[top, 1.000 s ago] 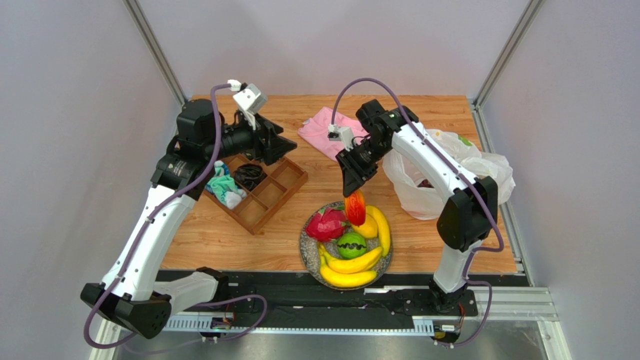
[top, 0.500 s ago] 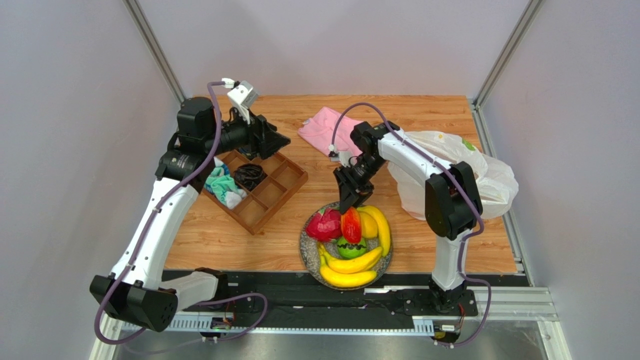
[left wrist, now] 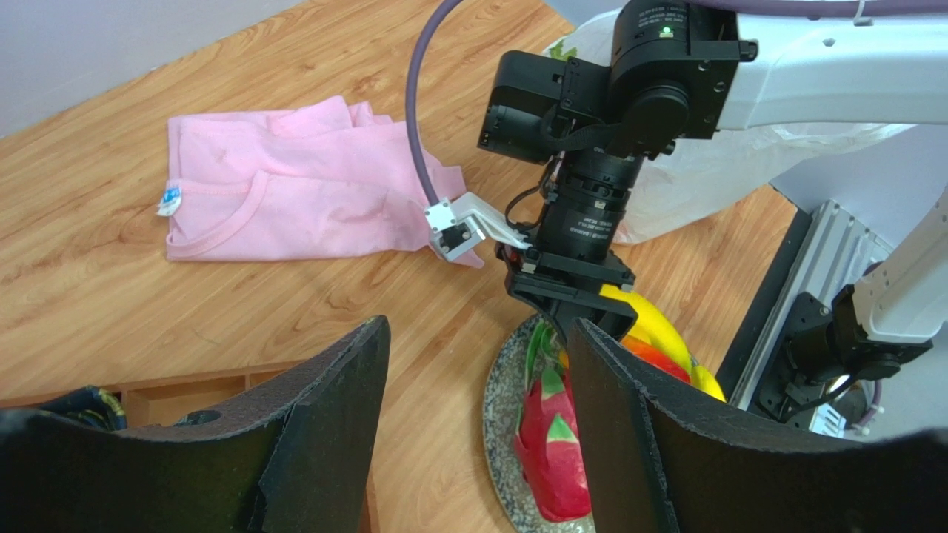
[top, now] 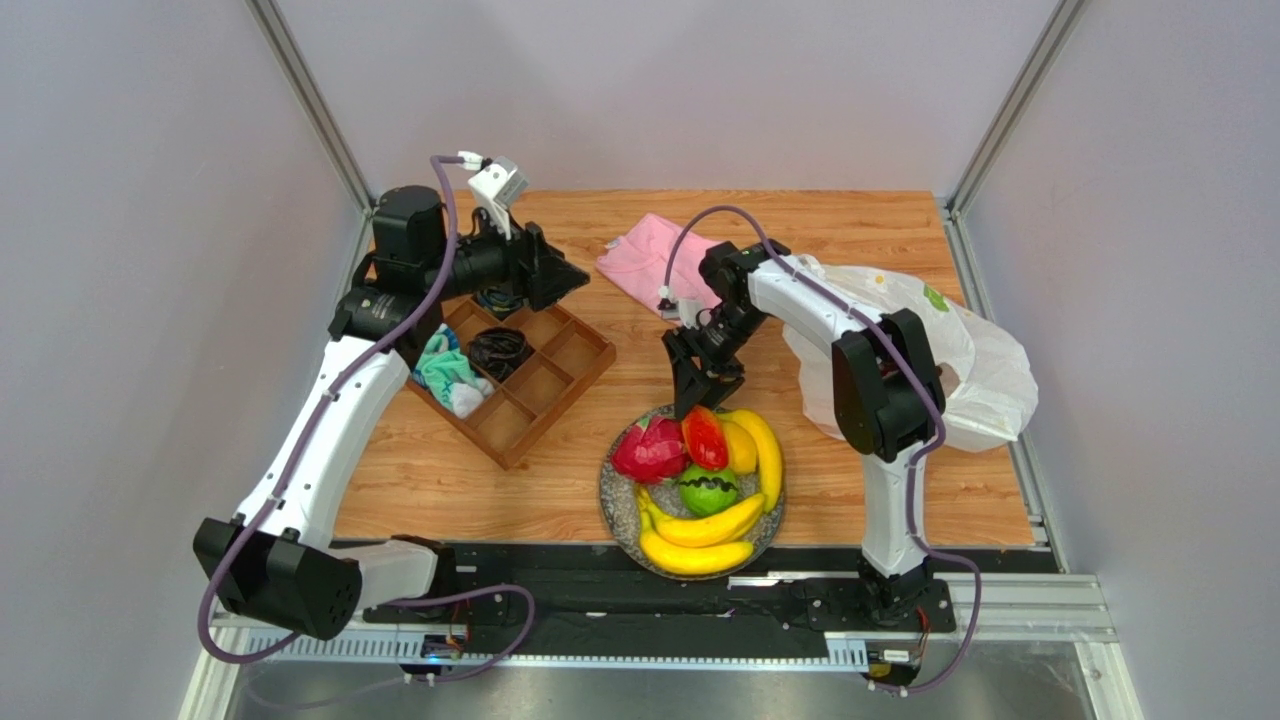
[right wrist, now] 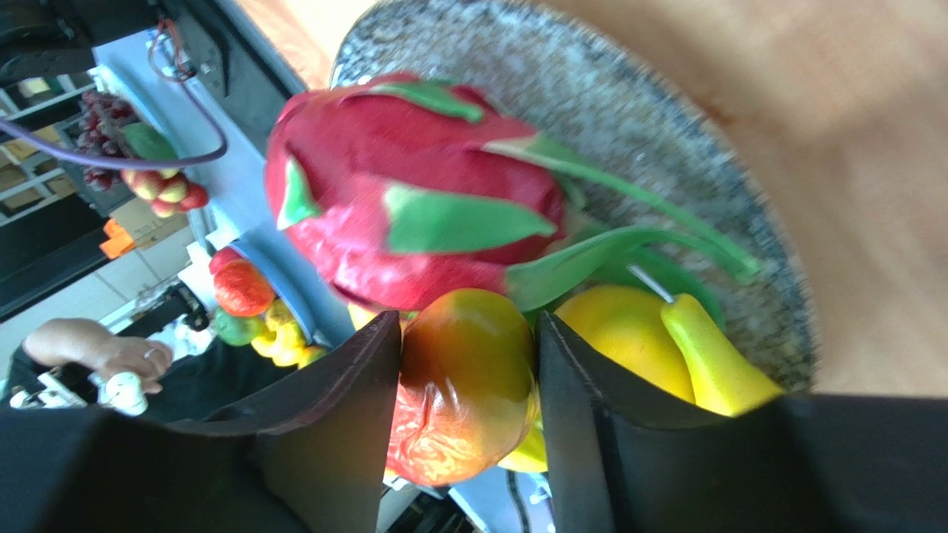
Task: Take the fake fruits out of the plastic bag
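My right gripper (top: 694, 398) is opening around the red-orange piece (top: 702, 438), low over a speckled plate (top: 610, 483). In the right wrist view the piece (right wrist: 467, 383) sits between both fingers, against the dragon fruit (right wrist: 412, 217) and a yellow fruit (right wrist: 623, 333). The plate also holds a green round fruit (top: 703, 489), a lemon (top: 736, 447) and bananas (top: 699, 543). The plastic bag (top: 932, 353) lies crumpled at the right; what is inside it is hidden. My left gripper (top: 568, 279) is open and empty above the wooden tray, with nothing between its fingers in its wrist view (left wrist: 479, 433).
A wooden compartment tray (top: 526, 375) with small items stands at the left. A pink cloth (top: 657, 258) lies at the back centre. Bare wood shows between tray and plate. The table's front rail runs just below the plate.
My right gripper has come down and a little left with the red-orange piece, from above the plate to among the fruits on it. The left arm has shifted only slightly.
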Tool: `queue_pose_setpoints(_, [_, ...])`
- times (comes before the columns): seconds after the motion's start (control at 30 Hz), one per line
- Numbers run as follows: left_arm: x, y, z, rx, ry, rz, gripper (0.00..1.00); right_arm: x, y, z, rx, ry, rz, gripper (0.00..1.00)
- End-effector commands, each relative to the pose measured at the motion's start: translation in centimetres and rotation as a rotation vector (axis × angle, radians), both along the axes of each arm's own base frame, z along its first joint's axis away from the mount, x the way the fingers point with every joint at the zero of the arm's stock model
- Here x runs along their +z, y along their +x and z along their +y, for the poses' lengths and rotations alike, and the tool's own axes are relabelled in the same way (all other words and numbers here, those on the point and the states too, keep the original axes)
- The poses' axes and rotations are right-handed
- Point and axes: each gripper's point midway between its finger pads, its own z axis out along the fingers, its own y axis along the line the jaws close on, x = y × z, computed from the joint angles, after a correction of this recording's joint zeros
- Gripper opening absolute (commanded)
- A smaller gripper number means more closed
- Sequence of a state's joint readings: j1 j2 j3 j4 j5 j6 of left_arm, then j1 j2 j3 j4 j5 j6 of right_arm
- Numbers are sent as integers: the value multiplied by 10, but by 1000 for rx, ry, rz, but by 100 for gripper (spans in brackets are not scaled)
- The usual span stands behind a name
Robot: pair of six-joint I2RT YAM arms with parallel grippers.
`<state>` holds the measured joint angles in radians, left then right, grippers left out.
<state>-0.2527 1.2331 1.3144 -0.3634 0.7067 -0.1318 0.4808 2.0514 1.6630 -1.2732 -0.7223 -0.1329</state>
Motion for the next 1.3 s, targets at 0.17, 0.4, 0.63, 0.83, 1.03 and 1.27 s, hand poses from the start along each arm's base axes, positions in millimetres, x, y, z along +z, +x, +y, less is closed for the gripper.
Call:
queue_pose_setpoints(0.17, [12,1,-6,-31,-44,-23,68,2,33,6,-19,-17,-122,78])
queue_pose_setpoints(0.4, [11,2,-9,-43,-56,-15,68,18,33,-6,-32,-49,-187,100])
queue_pose_setpoints(0.63, [12,3,-13,-53,-73,-9,67,20,34,-17,-36,-87,-232,99])
queue_pose_setpoints(0.83, [10,4,-17,-62,-73,-1,67,16,32,-17,-18,-90,-205,69])
queue_pose_setpoints(1.03, [7,4,-19,-70,-70,5,67,16,4,-24,-21,-91,-112,49])
queue_pose_setpoints(1.27, [3,3,-20,-73,-72,18,67,3,-1,-21,-60,-107,-75,48])
